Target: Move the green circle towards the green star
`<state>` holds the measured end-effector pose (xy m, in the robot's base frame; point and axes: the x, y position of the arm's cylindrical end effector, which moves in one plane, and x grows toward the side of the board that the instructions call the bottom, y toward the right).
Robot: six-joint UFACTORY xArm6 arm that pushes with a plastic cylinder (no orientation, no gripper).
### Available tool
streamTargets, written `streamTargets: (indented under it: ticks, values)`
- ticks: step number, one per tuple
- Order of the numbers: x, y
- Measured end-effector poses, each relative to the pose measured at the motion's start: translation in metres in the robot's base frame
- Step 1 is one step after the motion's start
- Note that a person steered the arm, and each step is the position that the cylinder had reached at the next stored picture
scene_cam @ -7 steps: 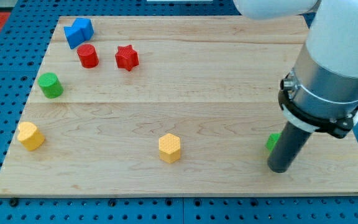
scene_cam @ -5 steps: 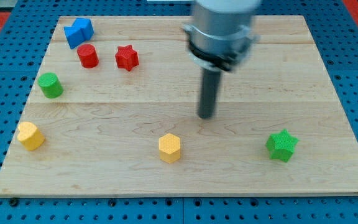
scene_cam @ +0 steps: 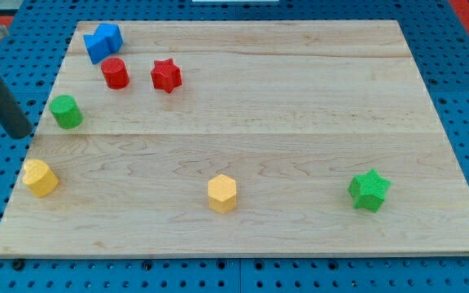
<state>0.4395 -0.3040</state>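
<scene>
The green circle (scene_cam: 66, 111), a short green cylinder, stands near the board's left edge. The green star (scene_cam: 370, 190) lies far off at the view's lower right. My tip (scene_cam: 18, 133) is at the view's far left, just off the board's left edge, a little left of and slightly below the green circle, with a gap between them. The rod rises toward the view's upper left corner.
A blue block (scene_cam: 103, 41), a red circle (scene_cam: 115, 72) and a red star (scene_cam: 166, 75) sit at the upper left. One yellow heart block (scene_cam: 39, 177) is at the lower left, a yellow hexagon (scene_cam: 222, 193) at the bottom middle. The wooden board (scene_cam: 300, 106) rests on a blue pegboard.
My tip has swept from beside the green star at the lower right, across the board's middle, to the far left beside the green circle. No block has moved.
</scene>
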Motion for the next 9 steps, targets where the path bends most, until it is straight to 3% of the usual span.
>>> streamTargets:
  ticks: [1,2,3,4,5,6,7,8,9]
  values:
    - [-0.04,0.016]
    - [-0.044,0.049]
    - [-0.033,0.121]
    - [-0.031,0.14]
    - [-0.031,0.049]
    - [-0.03,0.097]
    - [0.023,0.19]
    - [0.033,0.307]
    - [0.032,0.381]
